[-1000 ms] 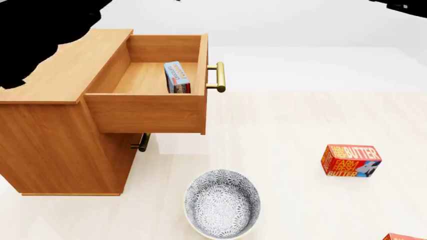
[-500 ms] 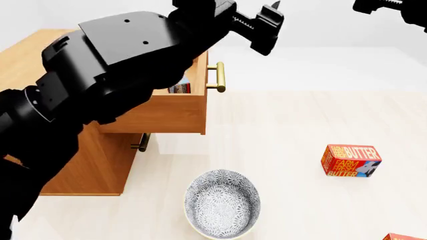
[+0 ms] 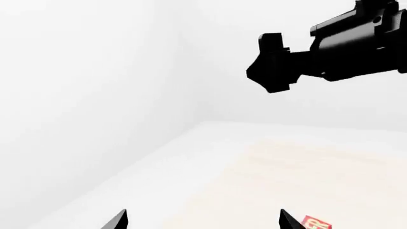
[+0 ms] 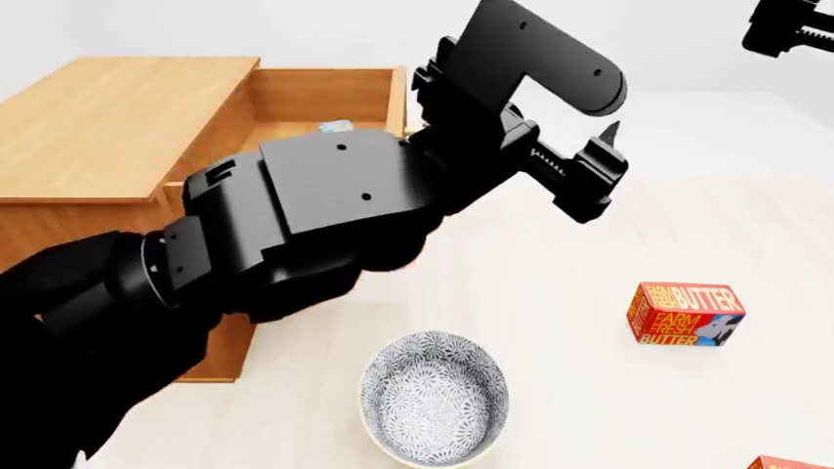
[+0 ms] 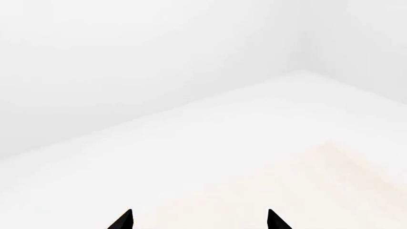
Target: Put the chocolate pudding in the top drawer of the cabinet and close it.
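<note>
The cabinet (image 4: 117, 127) stands at the left of the head view with its top drawer (image 4: 319, 93) pulled out. Inside the drawer only the light blue top edge of the chocolate pudding (image 4: 336, 126) shows; my left arm hides the rest. That arm crosses in front of the drawer's front and handle. My left gripper (image 4: 593, 171) hangs to the right of the drawer above the floor. In the left wrist view the left gripper (image 3: 202, 222) is open and holds nothing. My right gripper (image 5: 200, 222) is open and empty too, high at the head view's top right corner (image 4: 792, 29).
A patterned bowl (image 4: 435, 396) sits on the floor in front of the cabinet. A butter box (image 4: 685, 314) lies to the right, also showing as a red corner (image 3: 316, 223). Another butter box (image 4: 786, 462) peeks in at the bottom right. Pale floor stretches beyond.
My left arm has swung down and to the right, now covering the drawer's front and handle. The pudding, bowl and butter boxes have not moved.
</note>
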Robot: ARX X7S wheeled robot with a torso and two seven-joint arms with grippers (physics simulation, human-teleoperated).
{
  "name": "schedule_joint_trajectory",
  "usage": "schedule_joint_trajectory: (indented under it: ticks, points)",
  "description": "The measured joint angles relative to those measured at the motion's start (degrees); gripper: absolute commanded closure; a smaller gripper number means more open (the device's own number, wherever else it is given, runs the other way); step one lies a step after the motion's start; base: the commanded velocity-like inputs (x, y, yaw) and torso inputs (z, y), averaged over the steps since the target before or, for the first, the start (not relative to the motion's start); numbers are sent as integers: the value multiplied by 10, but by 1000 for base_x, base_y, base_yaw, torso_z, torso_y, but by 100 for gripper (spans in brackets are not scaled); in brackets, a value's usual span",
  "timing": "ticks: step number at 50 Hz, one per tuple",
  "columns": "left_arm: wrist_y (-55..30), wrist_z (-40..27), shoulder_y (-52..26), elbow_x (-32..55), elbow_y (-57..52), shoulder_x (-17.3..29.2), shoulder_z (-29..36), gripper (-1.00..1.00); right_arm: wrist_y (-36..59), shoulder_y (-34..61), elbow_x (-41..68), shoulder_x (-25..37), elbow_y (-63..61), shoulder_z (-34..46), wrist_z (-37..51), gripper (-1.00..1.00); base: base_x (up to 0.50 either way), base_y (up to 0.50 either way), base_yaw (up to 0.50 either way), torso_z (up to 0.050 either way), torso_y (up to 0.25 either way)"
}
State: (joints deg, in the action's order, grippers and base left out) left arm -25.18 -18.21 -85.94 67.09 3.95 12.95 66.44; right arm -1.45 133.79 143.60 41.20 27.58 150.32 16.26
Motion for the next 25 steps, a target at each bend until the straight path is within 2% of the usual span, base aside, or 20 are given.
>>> schedule_joint_trajectory:
  ticks: [25]
  points:
    - [31, 30, 80, -22, 37, -39, 43, -100, 7, -23, -29, 20, -3, -32, 26, -100, 0, 0, 0, 0, 0]
